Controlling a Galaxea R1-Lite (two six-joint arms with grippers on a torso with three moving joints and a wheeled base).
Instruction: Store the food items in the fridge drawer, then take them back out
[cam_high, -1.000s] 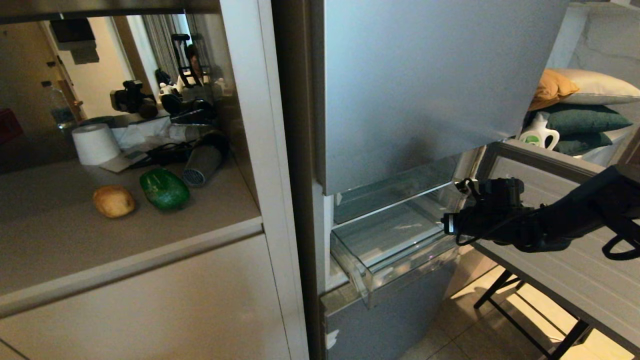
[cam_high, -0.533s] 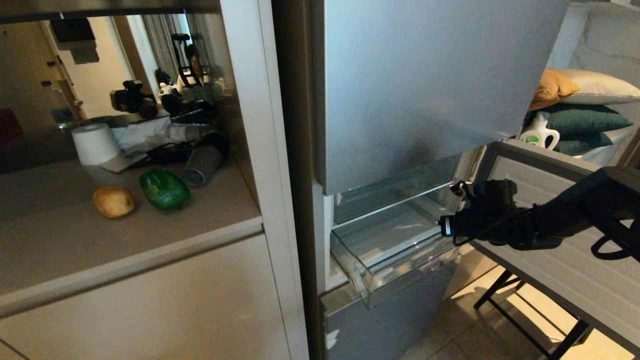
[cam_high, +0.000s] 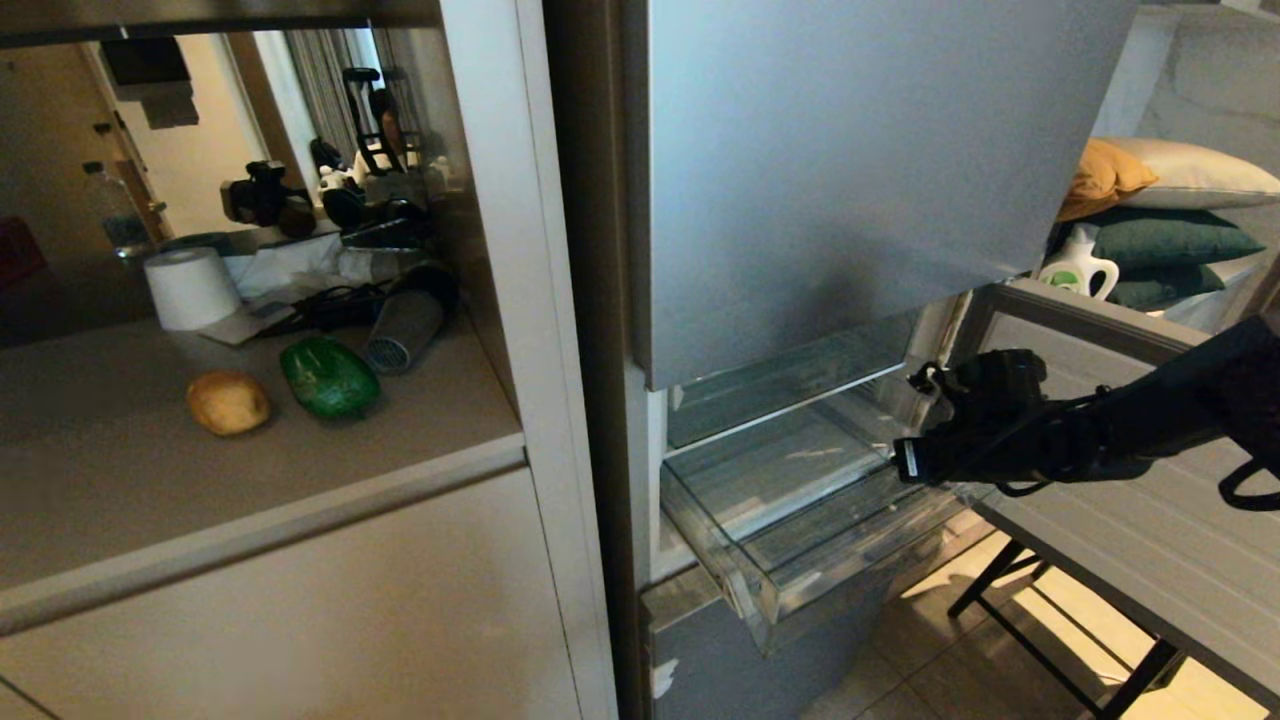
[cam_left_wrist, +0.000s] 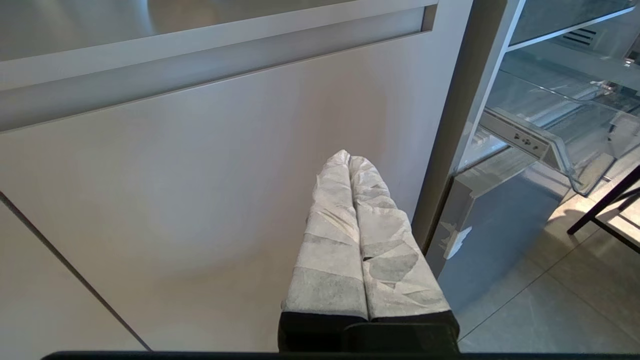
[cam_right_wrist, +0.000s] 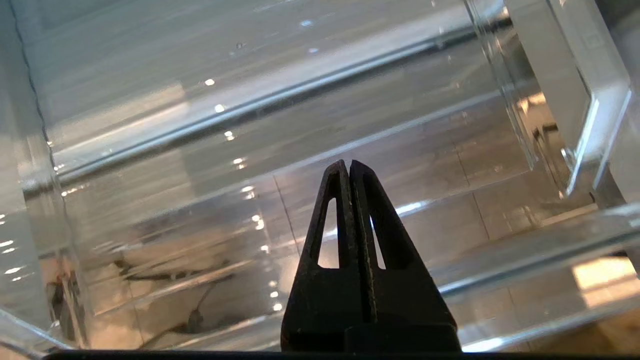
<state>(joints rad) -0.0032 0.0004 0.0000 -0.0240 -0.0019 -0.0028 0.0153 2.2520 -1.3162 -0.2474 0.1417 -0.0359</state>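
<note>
Drawer (cam_high: 800, 520) now further out of fridge (cam_high: 850, 180) than a second ago, front lip nearer, floor bare. Right gripper (cam_right_wrist: 348, 167) pressed together, empty, over its right end. Potato (cam_high: 228, 402), pepper (cam_high: 328, 377) untouched on counter (cam_high: 250, 480), far left. Left gripper (cam_left_wrist: 348, 157) closed, parked by cabinet (cam_left_wrist: 175, 190). Probably open enough for loading.

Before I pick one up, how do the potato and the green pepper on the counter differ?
The potato is tan-brown and matte; the green bell pepper is dark green and glossy. The potato is a rounded oval lump, while the pepper is longer and lobed. The potato lies further to the left on the counter, the pepper nearer the fridge. Both lie side by side, untouched, outside the fridge drawer.
</note>
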